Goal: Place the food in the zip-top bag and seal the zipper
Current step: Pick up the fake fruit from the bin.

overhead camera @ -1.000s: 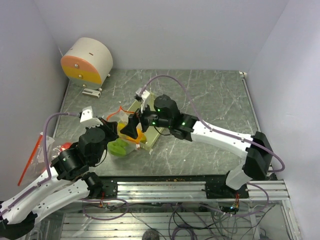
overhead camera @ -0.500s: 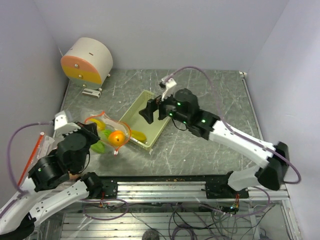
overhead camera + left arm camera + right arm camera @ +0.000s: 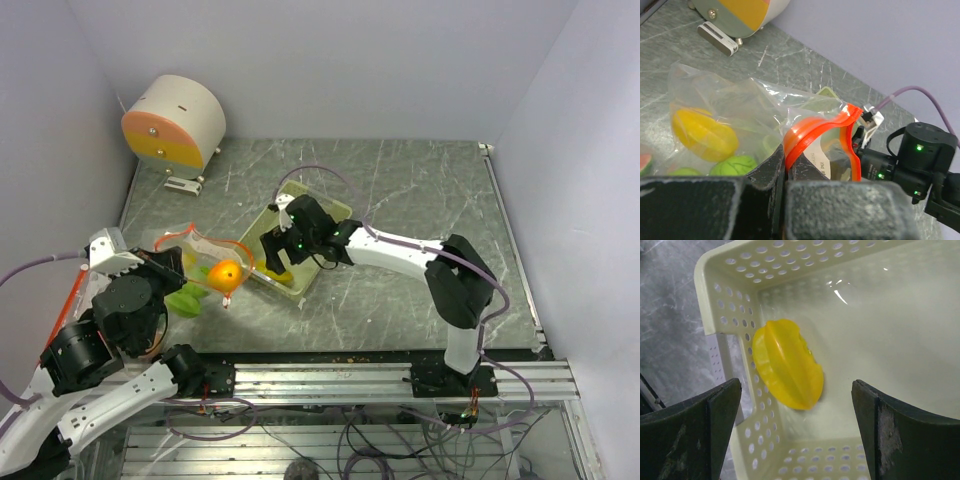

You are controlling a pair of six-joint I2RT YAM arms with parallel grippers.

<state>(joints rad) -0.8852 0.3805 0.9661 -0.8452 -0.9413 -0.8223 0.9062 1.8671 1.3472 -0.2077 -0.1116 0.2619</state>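
Our left tool (image 3: 786,172) grips the bag (image 3: 735,100) by its orange rim (image 3: 815,127), so we should drop our wide-open right tool (image 3: 797,430) straight onto the yellow fruit (image 3: 787,365) just below it, clear of the tray wall (image 3: 720,295).

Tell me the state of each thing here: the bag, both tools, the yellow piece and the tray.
zip-top bag: unsealed, mouth open, fruit inside
left tool: shut on the bag's zipper rim
right tool: open, over the yellow piece
yellow piece: loose in the tray, ungripped
tray: upright
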